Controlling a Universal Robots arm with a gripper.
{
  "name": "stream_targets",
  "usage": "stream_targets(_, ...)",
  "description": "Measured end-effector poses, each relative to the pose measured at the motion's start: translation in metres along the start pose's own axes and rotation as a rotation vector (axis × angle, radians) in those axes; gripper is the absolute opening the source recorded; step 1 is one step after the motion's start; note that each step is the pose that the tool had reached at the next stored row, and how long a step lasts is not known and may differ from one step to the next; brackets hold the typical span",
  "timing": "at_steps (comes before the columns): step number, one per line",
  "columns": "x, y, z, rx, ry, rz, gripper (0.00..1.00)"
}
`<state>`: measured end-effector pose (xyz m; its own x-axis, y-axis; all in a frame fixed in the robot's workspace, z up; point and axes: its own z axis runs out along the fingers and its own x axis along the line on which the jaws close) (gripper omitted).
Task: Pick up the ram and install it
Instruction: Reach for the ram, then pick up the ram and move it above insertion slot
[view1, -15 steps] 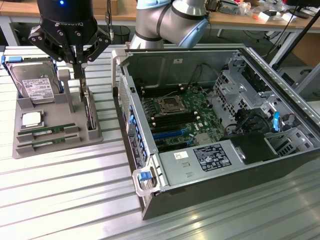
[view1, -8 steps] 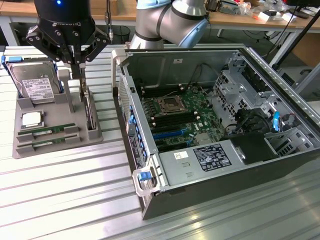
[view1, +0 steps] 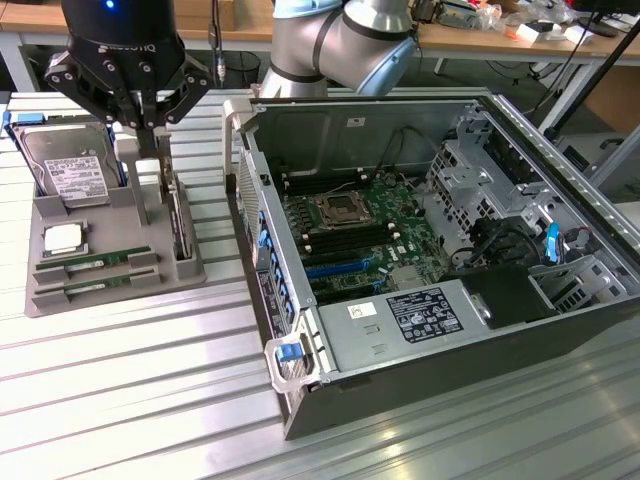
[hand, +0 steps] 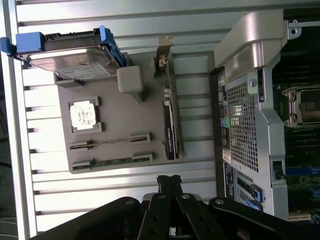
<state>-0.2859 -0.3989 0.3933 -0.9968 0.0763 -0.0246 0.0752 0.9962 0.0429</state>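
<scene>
Two ram sticks lie on edge in slots of a grey holder tray: one ram and a second ram just in front of it. In the wrist view the green ram shows lengthwise, and the other ram shows as a thin line. My gripper hangs above the near right side of the tray, shut and holding nothing. Its closed fingertips are well above the tray, to the right of the rams.
The tray also carries a hard drive, a processor chip and a wider card standing on edge. An open computer case lies on the exterior view's right, with its motherboard exposed. Ribbed metal table underneath.
</scene>
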Motion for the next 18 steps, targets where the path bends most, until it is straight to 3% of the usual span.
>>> stream_targets(10, 0.0112, -0.0008, -0.0003, 0.0, 0.0, 0.0, 0.11)
stream_targets(18, 0.0113, -0.0008, -0.0003, 0.0, 0.0, 0.0, 0.11)
